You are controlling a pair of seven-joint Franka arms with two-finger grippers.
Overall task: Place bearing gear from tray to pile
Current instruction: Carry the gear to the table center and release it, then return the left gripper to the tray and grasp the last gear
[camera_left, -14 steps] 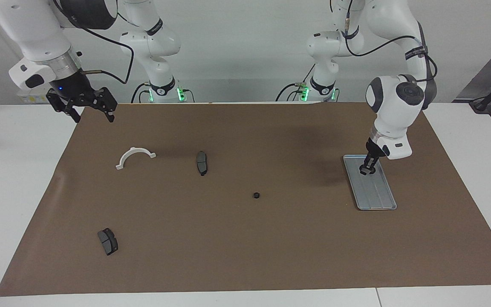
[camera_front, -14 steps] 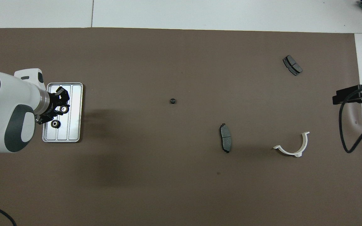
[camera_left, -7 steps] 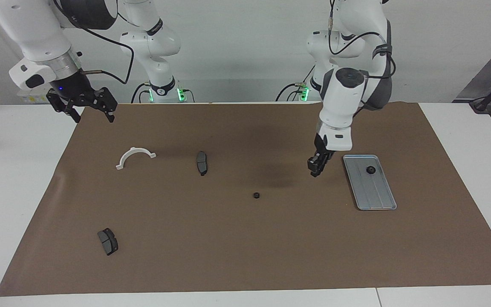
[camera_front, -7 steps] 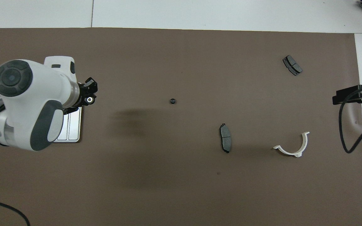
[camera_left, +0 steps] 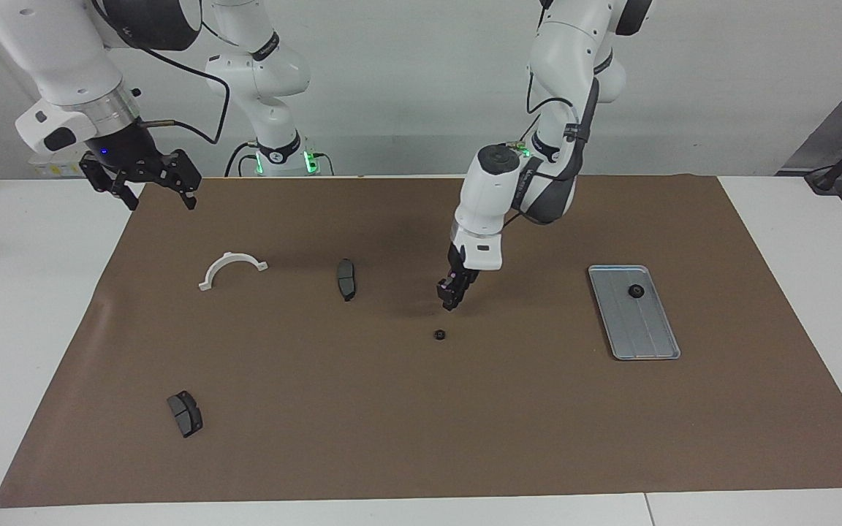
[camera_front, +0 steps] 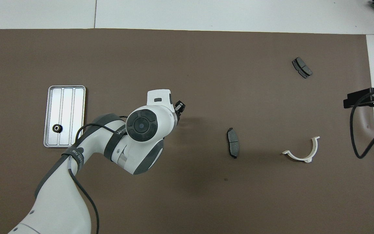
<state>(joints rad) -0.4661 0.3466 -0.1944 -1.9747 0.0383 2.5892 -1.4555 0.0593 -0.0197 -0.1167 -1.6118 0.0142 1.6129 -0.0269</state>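
Observation:
The silver-grey ridged tray (camera_left: 646, 337) lies on the brown mat toward the left arm's end, also in the overhead view (camera_front: 64, 97). One black bearing gear (camera_left: 635, 291) rests on it (camera_front: 56, 128). A second bearing gear (camera_left: 438, 335) lies alone near the mat's middle. My left gripper (camera_left: 451, 298) hangs in the air just over that lone gear, shut on a bearing gear that barely shows between its dark fingers. In the overhead view the left gripper (camera_front: 180, 107) covers the lone gear. My right gripper (camera_left: 156, 191) is open and empty, and waits raised over the mat's edge at the right arm's end.
A white half-ring bracket (camera_left: 232, 269) and a dark brake pad (camera_left: 346, 279) lie toward the right arm's end. Another brake pad (camera_left: 185, 413) lies farther from the robots there. The brown mat (camera_left: 421, 438) covers most of the white table.
My left gripper took one of two gears off the tray and carried it across the mat to above the lone gear. The right arm has not moved.

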